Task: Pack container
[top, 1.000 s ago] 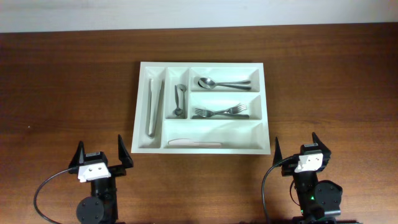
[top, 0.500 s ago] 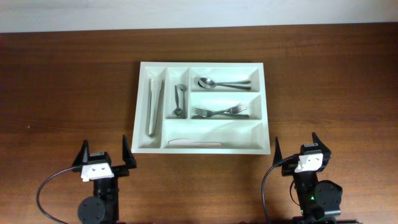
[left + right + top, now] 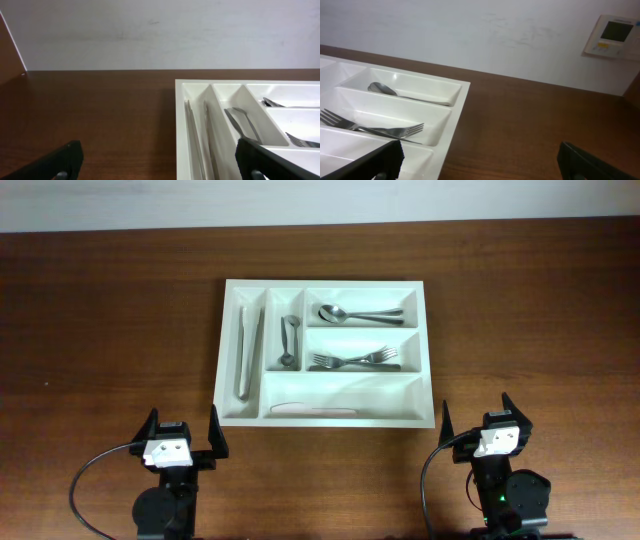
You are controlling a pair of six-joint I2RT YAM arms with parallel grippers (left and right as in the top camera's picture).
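Note:
The container [image 3: 325, 282], a white cutlery tray, lies in the middle of the table. Its two narrow compartments hold tongs [image 3: 246, 352] and two small spoons [image 3: 289, 342]. The long ones hold spoons [image 3: 358, 313], forks [image 3: 355, 361] and a white knife [image 3: 312, 409]. My left gripper [image 3: 183, 425] stands open just in front of the tray's near left corner, holding nothing. The left wrist view shows the tray's left wall [image 3: 181, 125] and the tongs [image 3: 192, 135] between its fingers. My right gripper [image 3: 476, 412] is open and empty off the near right corner, facing the tray's right rim [image 3: 462, 100].
The brown wooden table [image 3: 100, 330] spreads wide on both sides of the tray. A black cable [image 3: 85, 490] loops beside the left arm's base. A white wall rises behind the table, with a small control panel [image 3: 615, 35] on it.
My left arm has shifted to the right and slightly toward the near edge, still open. The right arm and the cutlery have not moved.

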